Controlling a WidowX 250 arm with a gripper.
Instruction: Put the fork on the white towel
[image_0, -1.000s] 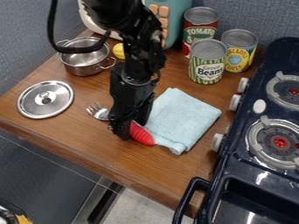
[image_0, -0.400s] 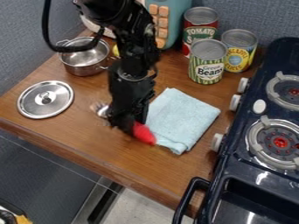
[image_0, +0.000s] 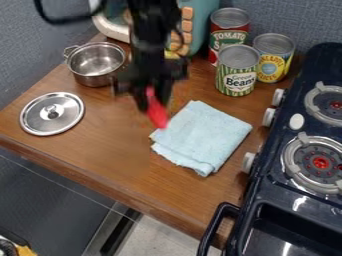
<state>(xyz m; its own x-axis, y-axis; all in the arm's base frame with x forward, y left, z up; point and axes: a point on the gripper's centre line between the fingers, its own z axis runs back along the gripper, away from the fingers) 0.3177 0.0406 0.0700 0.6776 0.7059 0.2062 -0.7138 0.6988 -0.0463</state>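
Observation:
The black gripper (image_0: 144, 98) is blurred above the middle of the wooden counter, up and to the left of the towel. It is shut on the fork (image_0: 157, 113), whose red handle slants down to the right from the fingers. The fork's metal end cannot be made out against the dark gripper. A folded light blue towel (image_0: 206, 136) lies flat on the counter, its upper left edge close to the handle's lower end in the view.
A steel pot (image_0: 95, 64) and its lid (image_0: 52, 114) are on the left. Cans, including green beans (image_0: 237, 71), stand behind the towel. The dark stove (image_0: 280, 186) borders the counter's right side. A teal toy appliance (image_0: 195, 21) stands behind the arm.
The gripper has risen with the fork, away from the counter's front edge. The towel's left corner, earlier covered by the handle, now shows.

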